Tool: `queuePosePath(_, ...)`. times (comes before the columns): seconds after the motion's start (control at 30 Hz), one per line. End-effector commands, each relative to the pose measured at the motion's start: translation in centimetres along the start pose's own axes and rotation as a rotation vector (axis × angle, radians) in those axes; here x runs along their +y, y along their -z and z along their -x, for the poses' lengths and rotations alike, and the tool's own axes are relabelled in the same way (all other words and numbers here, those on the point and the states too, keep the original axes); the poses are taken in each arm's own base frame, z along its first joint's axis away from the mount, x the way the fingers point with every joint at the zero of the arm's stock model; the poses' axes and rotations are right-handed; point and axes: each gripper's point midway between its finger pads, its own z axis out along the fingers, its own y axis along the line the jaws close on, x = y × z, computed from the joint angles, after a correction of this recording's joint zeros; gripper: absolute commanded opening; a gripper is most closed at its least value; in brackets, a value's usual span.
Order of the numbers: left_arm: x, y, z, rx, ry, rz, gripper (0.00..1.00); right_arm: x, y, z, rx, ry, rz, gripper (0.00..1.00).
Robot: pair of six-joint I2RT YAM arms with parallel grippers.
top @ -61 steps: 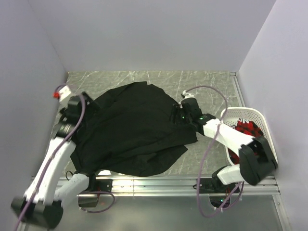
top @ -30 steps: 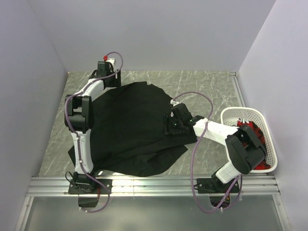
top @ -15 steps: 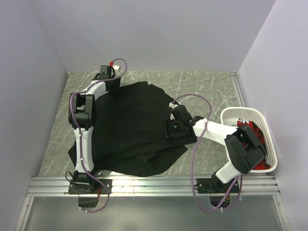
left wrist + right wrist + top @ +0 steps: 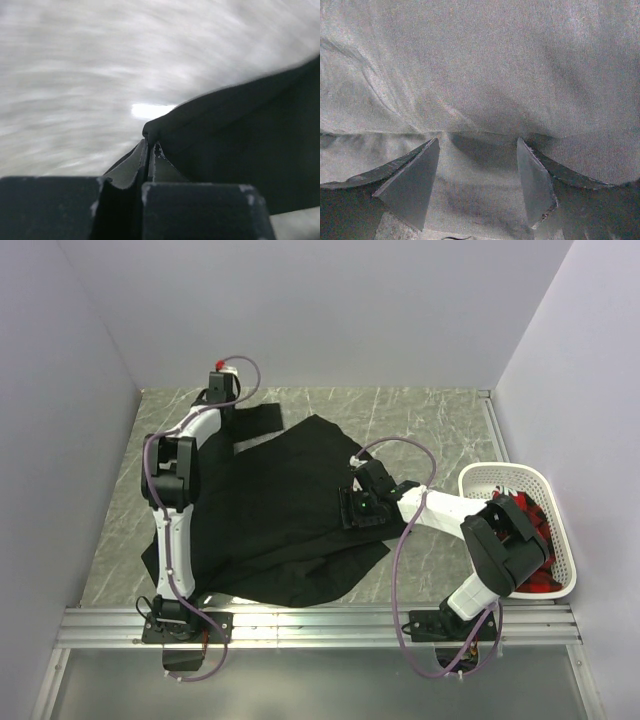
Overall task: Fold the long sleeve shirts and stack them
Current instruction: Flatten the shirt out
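Left gripper (image 4: 149, 148) is clamped tight on a fold of the black shirt (image 4: 280, 510) up by the far-left corner of the bench (image 4: 430, 415), arm stretched way out. Right gripper (image 4: 477, 142) has jaws wide, tips seemingly resting on cloth near the shirt's right edge, gripping nothing. Bare bench along the far edge; white basket (image 4: 505, 468) at the right edge.
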Motion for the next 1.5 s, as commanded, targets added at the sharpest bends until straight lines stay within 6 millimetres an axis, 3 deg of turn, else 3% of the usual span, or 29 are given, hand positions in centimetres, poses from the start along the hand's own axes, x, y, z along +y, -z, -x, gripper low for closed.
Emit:
queuePosePath(0.0,9.3,8.4,10.2,-0.298,0.152,0.481,0.01,0.6,0.0,0.4,0.000,0.007,0.009,0.71)
queuePosePath(0.07,11.2,11.5,10.9,-0.327,0.130,0.689,0.04,0.6,0.0,0.3,-0.001,0.005,0.011,0.71)
queuePosePath(0.1,11.1,12.2,11.6,-0.364,0.134,0.731,0.07,0.5,0.0,0.3,0.000,0.005,0.009,0.70)
queuePosePath(0.2,7.0,12.1,10.8,-0.312,-0.011,0.712,0.18,0.6,-0.2,0.2,0.007,0.003,0.012,0.71)
queuePosePath(0.23,4.4,11.8,10.5,-0.319,-0.013,0.653,0.27,0.6,-0.3,0.2,0.009,0.005,0.013,0.71)
queuePosePath(0.3,1.4,10.8,9.7,-0.306,-0.003,0.512,0.43,0.6,-0.3,0.2,0.014,0.004,0.014,0.71)
queuePosePath(0.37,-0.7,10.6,8.7,-0.260,0.117,0.343,0.45,0.7,-0.2,0.3,0.009,0.008,0.017,0.71)
queuePosePath(0.4,-4.5,10.3,9.1,-0.250,0.126,0.092,0.45,0.6,-0.2,0.3,0.005,0.007,0.017,0.71)
queuePosePath(0.53,-6.8,13.4,10.9,-0.285,0.276,-0.255,0.49,0.7,-0.2,0.3,0.008,0.011,0.019,0.71)
queuePosePath(0.57,-6.7,13.6,10.8,-0.269,0.293,-0.286,0.54,0.7,-0.2,0.2,0.012,0.012,0.020,0.71)
queuePosePath(0.67,-3.5,14.2,11.8,-0.284,0.398,-0.267,0.65,0.7,-0.2,0.2,0.010,0.010,0.020,0.71)
queuePosePath(0.73,0.9,13.4,11.5,-0.292,0.502,-0.137,0.70,0.8,-0.1,0.3,0.005,0.011,0.025,0.71)
queuePosePath(0.8,5.4,12.3,10.2,-0.275,0.607,-0.019,0.70,0.8,-0.2,0.1,0.010,0.013,0.027,0.71)
queuePosePath(0.83,6.0,12.0,9.9,-0.275,0.628,-0.008,0.70,0.8,-0.2,0.2,0.008,0.013,0.028,0.71)
queuePosePath(0.9,9.4,10.8,8.5,-0.277,0.698,0.062,0.68,0.8,-0.2,0.2,0.009,0.015,0.029,0.71)
queuePosePath(1.0,11.4,9.0,6.8,-0.247,0.712,0.102,0.67,0.9,-0.2,0.2,0.010,0.016,0.031,0.71)
queuePosePath(1.1,12.4,7.1,5.4,-0.210,0.667,0.104,0.68,0.8,-0.3,0.0,0.016,0.016,0.031,0.71)
queuePosePath(1.47,12.1,1.6,1.6,-0.125,0.593,0.105,0.71,1.0,-0.7,-0.3,0.041,0.017,0.037,0.71)
